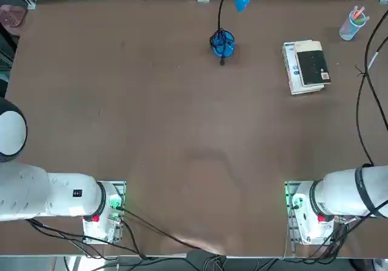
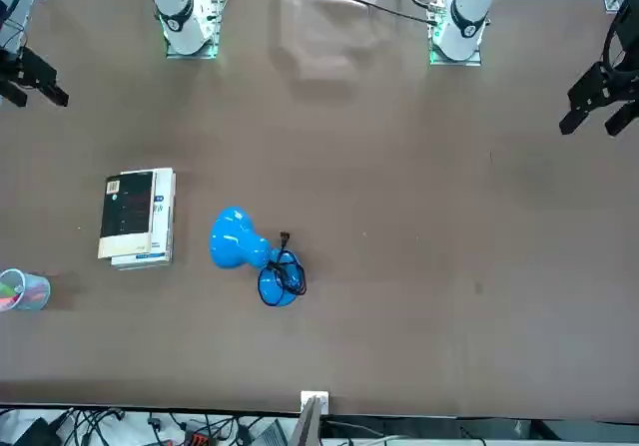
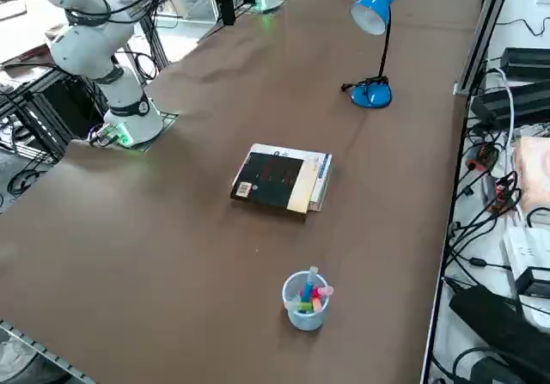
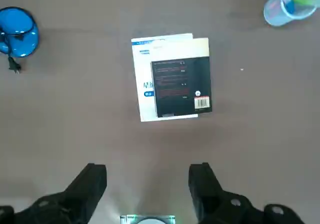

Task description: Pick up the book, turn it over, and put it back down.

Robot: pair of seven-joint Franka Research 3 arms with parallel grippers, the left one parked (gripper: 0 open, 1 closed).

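The book lies flat on the brown table at the far right, black face up, with a white-and-blue strip along one long side. It also shows in the front view, the side view and the wrist view. My right gripper hangs high above the table, open and empty. The book sits well beyond its fingertips. In the front view the right gripper is at the left edge, nearer the robot than the book.
A blue desk lamp stands at the far middle of the table, to the left of the book. A clear cup of coloured pens stands in the far right corner. A black cable hangs down the right side.
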